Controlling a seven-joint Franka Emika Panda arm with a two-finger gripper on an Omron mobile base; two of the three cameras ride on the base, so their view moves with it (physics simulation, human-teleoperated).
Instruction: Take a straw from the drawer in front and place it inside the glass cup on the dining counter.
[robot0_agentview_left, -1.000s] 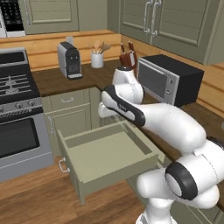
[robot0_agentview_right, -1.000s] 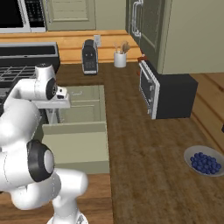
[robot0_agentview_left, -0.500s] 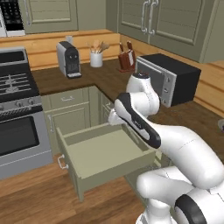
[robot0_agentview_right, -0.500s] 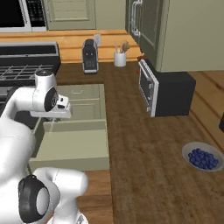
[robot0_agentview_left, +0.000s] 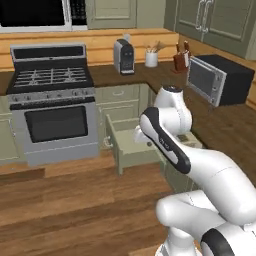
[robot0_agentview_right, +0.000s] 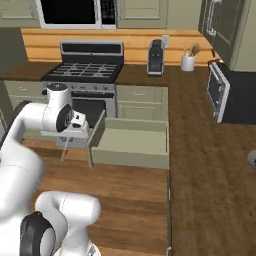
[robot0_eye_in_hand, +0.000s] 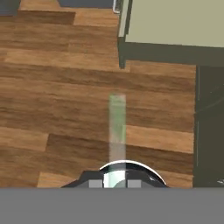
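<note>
My gripper is shut on the straw, a thin pale stick that points away from the hand over the wooden floor. Seen from the right base, the gripper hangs just left of the open sage-green drawer, and the straw slants down from it. The drawer's corner sits at the top of the hand view. From the left base, the drawer is partly hidden behind my arm. The glass cup and the dining counter are out of view.
A stove stands left of the drawer, with a coffee machine, a utensil pot and a dark microwave on the counters behind. Bare wooden floor lies in front of the stove and the drawer.
The whole picture has shifted, so the base has moved and the stove now fills the left. My arm has swung off the drawer to its left, over the floor, still shut on the straw.
</note>
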